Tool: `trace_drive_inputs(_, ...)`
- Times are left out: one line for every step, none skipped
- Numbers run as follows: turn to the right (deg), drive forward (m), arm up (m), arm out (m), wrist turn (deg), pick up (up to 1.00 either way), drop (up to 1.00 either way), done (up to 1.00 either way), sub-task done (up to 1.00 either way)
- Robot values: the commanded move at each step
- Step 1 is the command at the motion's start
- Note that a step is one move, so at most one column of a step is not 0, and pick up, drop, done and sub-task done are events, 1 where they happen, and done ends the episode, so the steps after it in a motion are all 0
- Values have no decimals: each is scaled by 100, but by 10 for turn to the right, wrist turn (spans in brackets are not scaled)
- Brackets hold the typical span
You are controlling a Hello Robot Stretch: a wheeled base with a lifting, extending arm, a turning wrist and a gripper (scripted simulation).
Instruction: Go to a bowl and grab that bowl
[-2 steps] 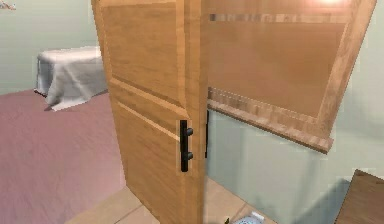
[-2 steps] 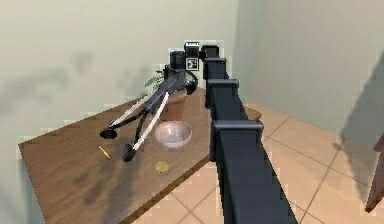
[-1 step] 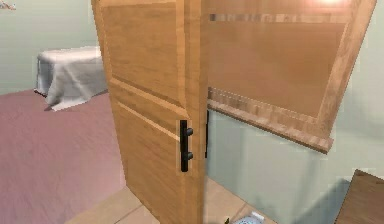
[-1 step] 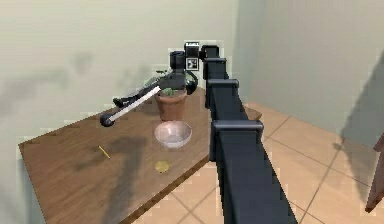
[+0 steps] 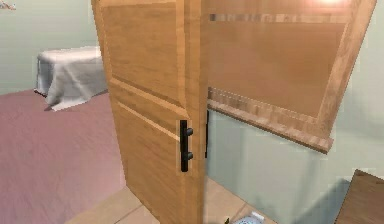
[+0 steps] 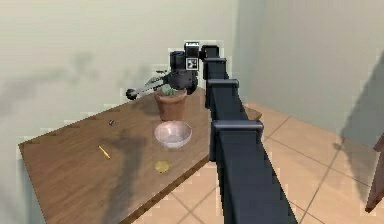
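Observation:
A pale, see-through bowl (image 6: pixel 172 135) stands on the brown wooden table (image 6: pixel 70 165), just left of the dark arm bar. Behind it sits a terracotta pot (image 6: pixel 173 101). My gripper (image 6: pixel 136 93) reaches leftward above the table's far edge, its thin fingers beside the pot's rim. The pot stands right at it, so I cannot tell whether it holds anything. The bowl lies nearer than the gripper, below its dark body.
On the table lie a small yellow piece (image 6: pixel 161 166), a thin stick (image 6: pixel 102 152) and a small dark object (image 6: pixel 252 113) left of the arm. In the forward view a wooden door (image 5: pixel 150 90) stands ajar close ahead, with a white-covered bed (image 5: pixel 70 72) at the far left.

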Motion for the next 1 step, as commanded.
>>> trace_drive_inputs(0, 0, 0, 0, 360, 0, 0, 0, 0)
